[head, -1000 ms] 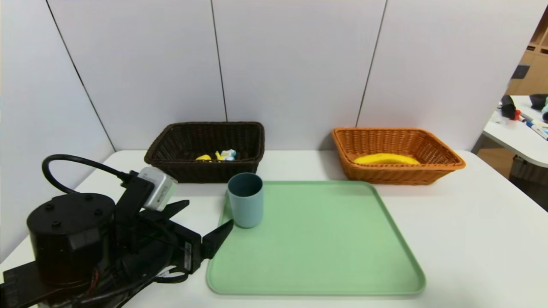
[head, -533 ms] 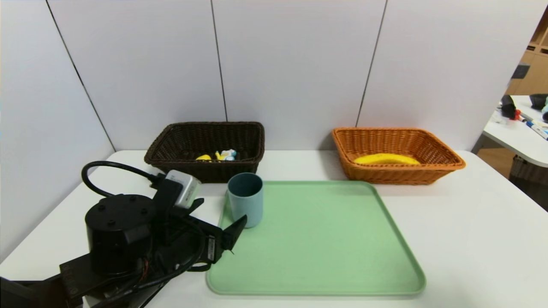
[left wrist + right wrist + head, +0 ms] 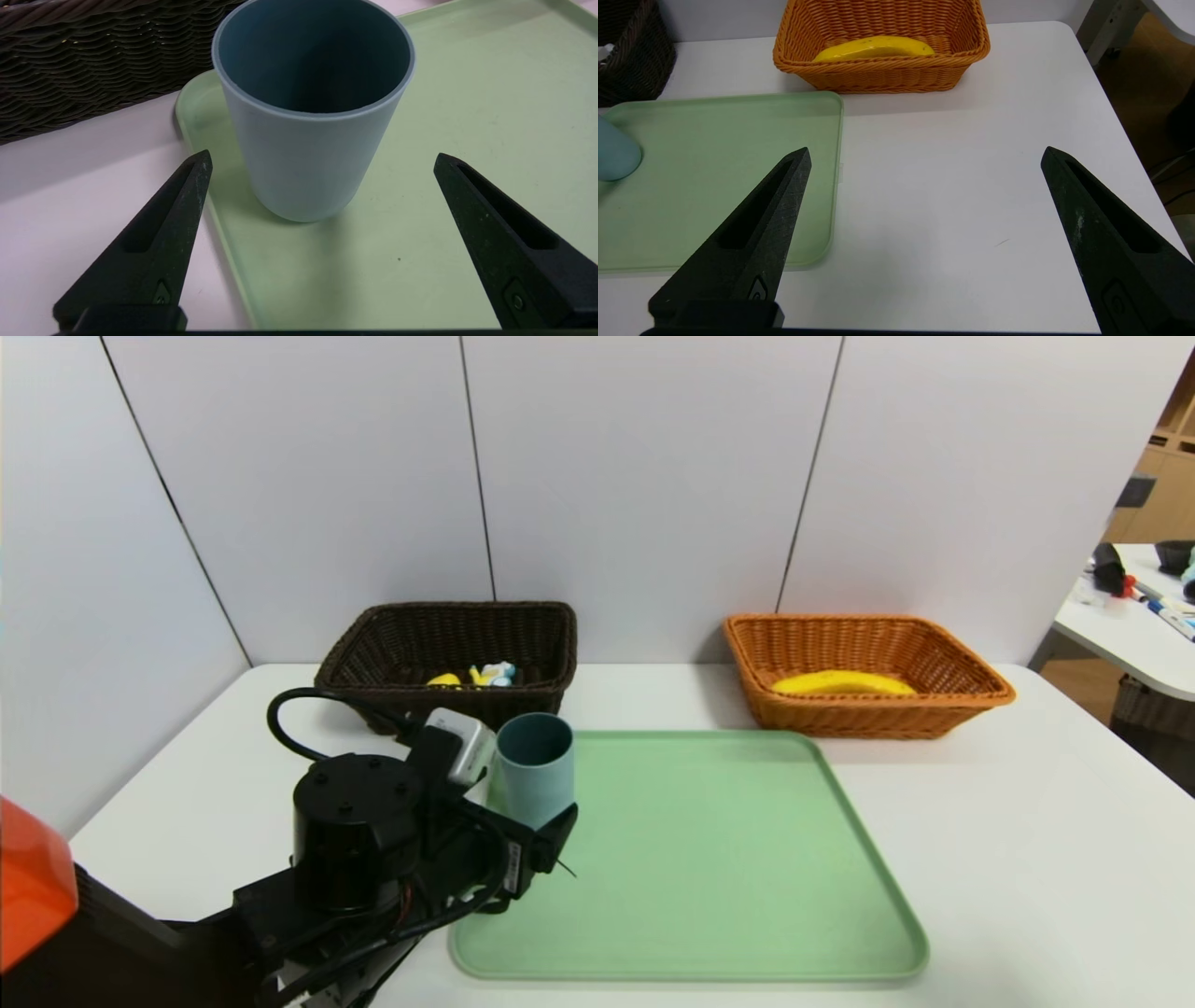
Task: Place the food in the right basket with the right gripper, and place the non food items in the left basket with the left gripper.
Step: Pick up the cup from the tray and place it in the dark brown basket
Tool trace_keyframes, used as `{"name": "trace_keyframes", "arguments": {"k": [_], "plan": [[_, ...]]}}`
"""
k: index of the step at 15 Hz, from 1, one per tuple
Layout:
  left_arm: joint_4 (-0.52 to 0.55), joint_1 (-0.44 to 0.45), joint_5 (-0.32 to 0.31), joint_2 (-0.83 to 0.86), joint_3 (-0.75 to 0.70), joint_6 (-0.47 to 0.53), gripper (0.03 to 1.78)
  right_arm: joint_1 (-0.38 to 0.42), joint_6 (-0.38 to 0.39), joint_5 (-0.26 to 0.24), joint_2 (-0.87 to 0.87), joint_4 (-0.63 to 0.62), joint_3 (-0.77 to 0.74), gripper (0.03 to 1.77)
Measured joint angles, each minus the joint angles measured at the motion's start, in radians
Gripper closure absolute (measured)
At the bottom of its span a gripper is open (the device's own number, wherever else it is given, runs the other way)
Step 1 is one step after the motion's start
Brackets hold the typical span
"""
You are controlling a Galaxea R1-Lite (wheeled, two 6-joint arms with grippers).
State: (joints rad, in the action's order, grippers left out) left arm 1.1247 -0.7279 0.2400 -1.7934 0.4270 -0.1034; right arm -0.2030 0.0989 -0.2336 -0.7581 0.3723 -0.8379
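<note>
Left gripper [image 3: 322,156] low over the white table [image 3: 980,821] at the tray's far-left corner, jaws spread wide, holding nothing; fingertips fall short of the cup's wall, one on each side. Dark basket [image 3: 448,658] behind, small yellow and pale items inside. Blue cup [image 3: 535,777] upright on far-left corner of green tray [image 3: 709,868], long axis vertical, mouth up, clear of both fingers. Orange basket [image 3: 864,677] far right, banana [image 3: 843,683] lying crosswise in it. Right gripper [image 3: 924,156] above bare table right of the tray, jaws wide apart, empty.
</note>
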Motion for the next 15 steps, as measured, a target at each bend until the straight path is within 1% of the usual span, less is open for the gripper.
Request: {"name": "trace_keyframes", "arguments": {"k": [7, 15], "plan": [[0.0, -0.002, 0.011, -0.08, 0.088, -0.004, 0.12, 0.0, 0.002, 0.002, 0.005, 0.0, 0.003, 0.1], [0.001, 0.001, 0.052, -0.154, 0.147, -0.018, 0.12, -0.001, 0.002, 0.003, 0.021, 0.005, 0.012, 0.1]]}}
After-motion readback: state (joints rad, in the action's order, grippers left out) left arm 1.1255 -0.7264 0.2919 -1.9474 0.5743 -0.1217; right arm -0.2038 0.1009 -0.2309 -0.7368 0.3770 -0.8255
